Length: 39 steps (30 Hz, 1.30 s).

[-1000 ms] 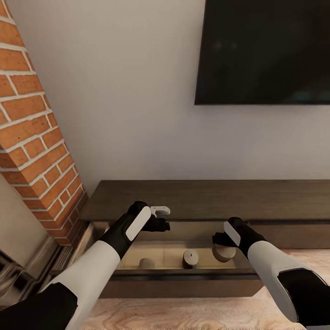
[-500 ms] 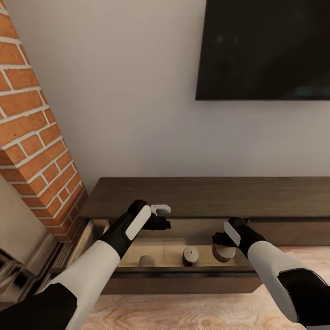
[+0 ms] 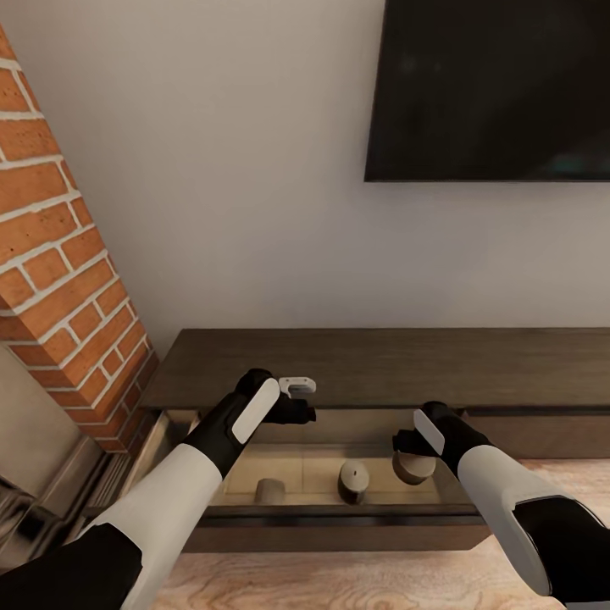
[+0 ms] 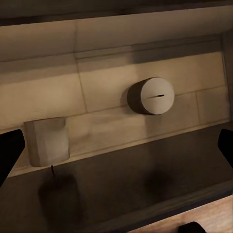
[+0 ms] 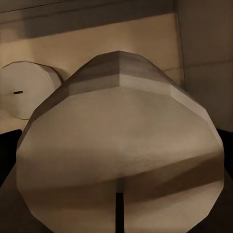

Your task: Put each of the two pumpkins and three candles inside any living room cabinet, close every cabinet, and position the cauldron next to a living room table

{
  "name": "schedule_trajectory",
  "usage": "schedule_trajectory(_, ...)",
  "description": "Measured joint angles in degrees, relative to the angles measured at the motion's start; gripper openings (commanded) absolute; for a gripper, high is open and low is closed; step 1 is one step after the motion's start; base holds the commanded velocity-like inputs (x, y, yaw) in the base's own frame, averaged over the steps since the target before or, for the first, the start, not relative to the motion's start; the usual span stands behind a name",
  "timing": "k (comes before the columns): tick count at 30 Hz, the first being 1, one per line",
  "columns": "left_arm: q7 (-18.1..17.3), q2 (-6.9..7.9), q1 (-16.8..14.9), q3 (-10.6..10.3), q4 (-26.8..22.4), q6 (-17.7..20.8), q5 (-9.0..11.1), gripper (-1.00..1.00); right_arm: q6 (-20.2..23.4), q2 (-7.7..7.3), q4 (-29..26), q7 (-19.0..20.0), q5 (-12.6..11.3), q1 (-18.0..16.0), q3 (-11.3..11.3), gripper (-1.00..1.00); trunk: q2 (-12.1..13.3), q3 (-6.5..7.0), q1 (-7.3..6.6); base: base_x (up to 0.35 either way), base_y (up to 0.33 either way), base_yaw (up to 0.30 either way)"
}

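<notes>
A white wall (image 3: 254, 169) with a dark television (image 3: 491, 85) rises behind the cabinet (image 3: 381, 364), and a brick column (image 3: 59, 280) stands at the cabinet's left end. The cabinet is long, low and dark brown; one drawer (image 3: 339, 517) at its left end is pulled out, showing a pale wood floor.

Three candles are at the drawer. One candle (image 3: 271, 490) stands near the drawer's front-left edge, a second candle (image 3: 352, 479) sits at the middle of the drawer floor, and a third candle (image 3: 413, 466) hangs over the drawer's right part, pinched in the right hand (image 3: 405, 442).

The left hand (image 3: 298, 402) hovers above the drawer's back edge, its fingers (image 4: 9, 153) spread apart with nothing between them.
</notes>
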Motion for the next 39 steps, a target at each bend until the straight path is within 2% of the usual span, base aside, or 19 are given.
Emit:
schedule_trajectory(6,0.0,0.00,0.0,-0.2,0.0,0.4,0.0,1.00,0.0,0.00,0.0,0.0,0.0,0.0,0.0,-1.00,0.0,-0.01,0.00,0.000,0.000,0.000)
schedule_trajectory(12,0.0,0.00,0.0,-0.9,0.0,0.6,0.0,1.00,0.0,0.00,0.0,0.2,0.0,0.0,0.0,-1.00,-2.4,-1.08,1.31,0.000,0.000,0.000)
schedule_trajectory(29,0.0,0.00,0.0,-1.1,-0.1,0.6,-0.1,1.00,0.0,0.00,0.0,0.4,0.0,0.0,0.1,-1.00,-9.2,-4.25,5.05,0.000,0.000,0.000)
schedule_trajectory(39,0.0,0.00,0.0,-1.1,-0.1,0.6,0.0,1.00,0.0,0.00,0.0,0.4,0.0,0.0,0.1,-1.00,-9.2,-4.58,5.05,0.007,0.000,0.000)
